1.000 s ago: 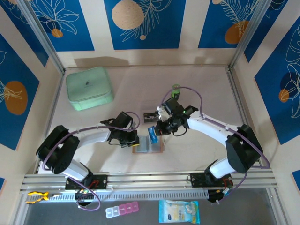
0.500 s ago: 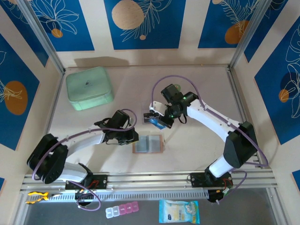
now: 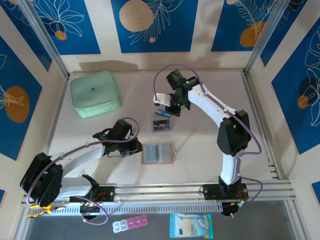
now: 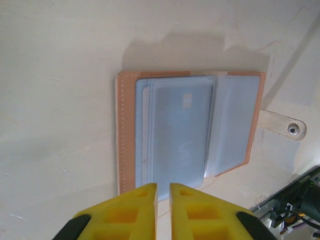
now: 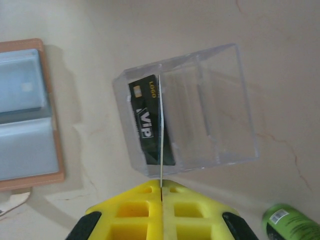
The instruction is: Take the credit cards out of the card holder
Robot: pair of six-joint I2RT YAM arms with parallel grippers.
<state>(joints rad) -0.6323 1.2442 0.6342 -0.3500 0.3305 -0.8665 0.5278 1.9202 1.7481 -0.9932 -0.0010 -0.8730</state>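
Card holder [image 3: 158, 153] lies open and flat near the middle of the pale worktop [image 3: 210, 150], pinkish-tan rim around grey-blue sleeves. The left wrist camera brings the card holder [image 4: 127, 140] close: a pale sleeved card [image 4: 182, 135] rests under the lining, and the snap strap [image 4: 282, 125] sticks out to one side.

Just beside its edge, the left claw [image 3: 138, 147] has its yellow fingers [image 4: 192, 205] nearly together, with a thin slit between them and nothing gripped.

Farther back stands a clear box [image 3: 169, 127]. From above its contents are a dark strip; the right wrist camera resolves the clear box [image 5: 220, 110] and a dark VIP card [image 5: 147, 125] with gold and white print inside it.

The right claw [image 3: 167, 109] is clamped on a held card [image 3: 161, 113], blue from above. The wrist view turns that held card [image 5: 161, 125] into a thin edge-on line rising from the right claw [image 5: 161, 187] over the box. Whether it reaches inside, I cannot tell.

A green bottle [image 5: 290, 222] stands near the box, and a mint-green case [image 3: 95, 93] sits at the far left.

Cream walls carry blue panels [image 3: 152, 25] with white leaves and orange circles.
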